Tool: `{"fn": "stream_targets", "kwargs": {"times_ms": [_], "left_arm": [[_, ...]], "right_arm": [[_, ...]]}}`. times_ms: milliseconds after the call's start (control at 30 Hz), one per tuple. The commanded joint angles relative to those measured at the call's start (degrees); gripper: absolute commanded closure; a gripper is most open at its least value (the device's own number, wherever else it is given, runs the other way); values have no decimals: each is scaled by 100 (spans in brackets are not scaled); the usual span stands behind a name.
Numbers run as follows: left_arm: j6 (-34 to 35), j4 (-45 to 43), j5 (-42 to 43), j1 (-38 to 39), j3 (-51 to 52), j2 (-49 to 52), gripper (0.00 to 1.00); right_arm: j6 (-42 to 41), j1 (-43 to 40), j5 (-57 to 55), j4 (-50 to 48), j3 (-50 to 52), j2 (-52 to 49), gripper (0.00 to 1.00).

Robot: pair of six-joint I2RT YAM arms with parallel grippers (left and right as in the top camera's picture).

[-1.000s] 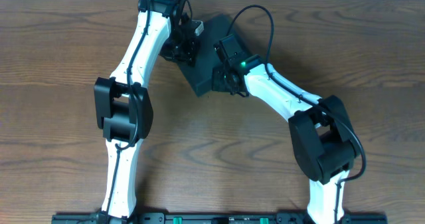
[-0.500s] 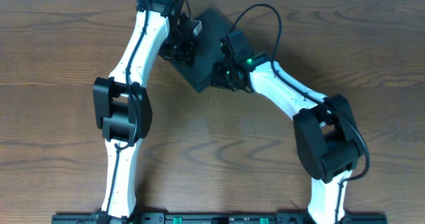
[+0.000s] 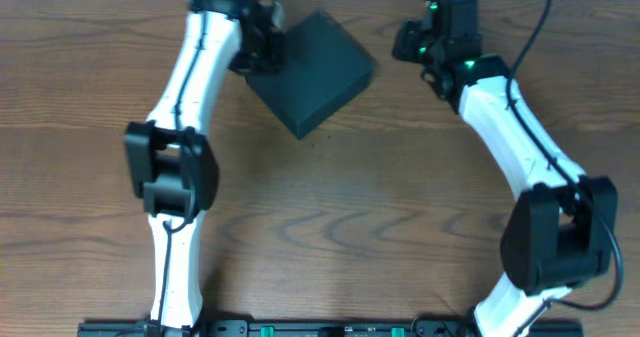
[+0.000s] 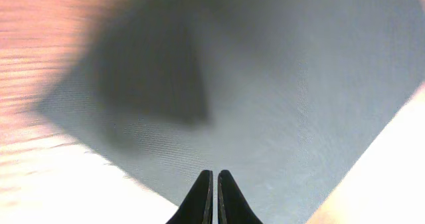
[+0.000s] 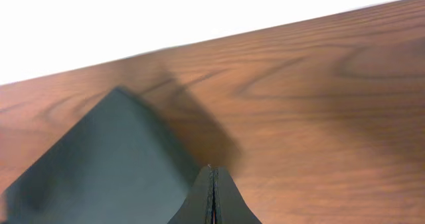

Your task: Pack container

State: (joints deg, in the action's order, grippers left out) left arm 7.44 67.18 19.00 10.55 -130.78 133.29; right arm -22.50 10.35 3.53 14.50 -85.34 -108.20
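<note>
Container: the dark greenish-black matte cardboard box is closed and set cornerwise near the far edge of the brown wooden table.
Left gripper: fingers are pressed together, nothing is held; it is positioned over the lid by the box's left edge.
Right gripper: fingers are pressed together, nothing is held; it is kept just off the right corner.
Open room: broad wood is seen in front of the box.

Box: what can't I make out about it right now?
Inside of the box: hidden in every view by its own top.
Its left corner: overhead, under the left arm.
Its edges: left wrist view, blurred and cut off by the frame.
Whether the left claw touches it: unclear.
</note>
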Motion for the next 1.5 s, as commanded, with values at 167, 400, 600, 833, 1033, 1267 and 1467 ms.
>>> {"fn": "stream_targets", "kwargs": {"times_ms": [167, 400, 600, 833, 1033, 1267, 1467], "left_arm": [[1871, -33, -289, -820, 181, -203, 94], [2422, -841, 358, -824, 1377, -201, 94], [2699, -1574, 914, -822, 1987, -199, 94], [2796, -1738, 916, -778, 2013, -195, 94], [2863, -1834, 916, -728, 2013, -195, 94], [2861, -1926, 960, -708, 2013, -195, 94], [2848, -1928, 960, -708, 2013, -195, 94]], "right_arm": [[-20, -660, 1309, -846, 28, -1021, 98], [-256, -717, 2264, -1554, 26, -1681, 99], [-343, -686, 2868, -1690, 26, -1969, 98], [-365, -566, 3504, -1759, 26, -2157, 99], [-363, -284, 3864, -1823, 26, -2184, 99], [-358, -166, 4769, -1818, 26, -2184, 99], [-306, -197, 5713, -1764, 26, -2184, 99]]}}
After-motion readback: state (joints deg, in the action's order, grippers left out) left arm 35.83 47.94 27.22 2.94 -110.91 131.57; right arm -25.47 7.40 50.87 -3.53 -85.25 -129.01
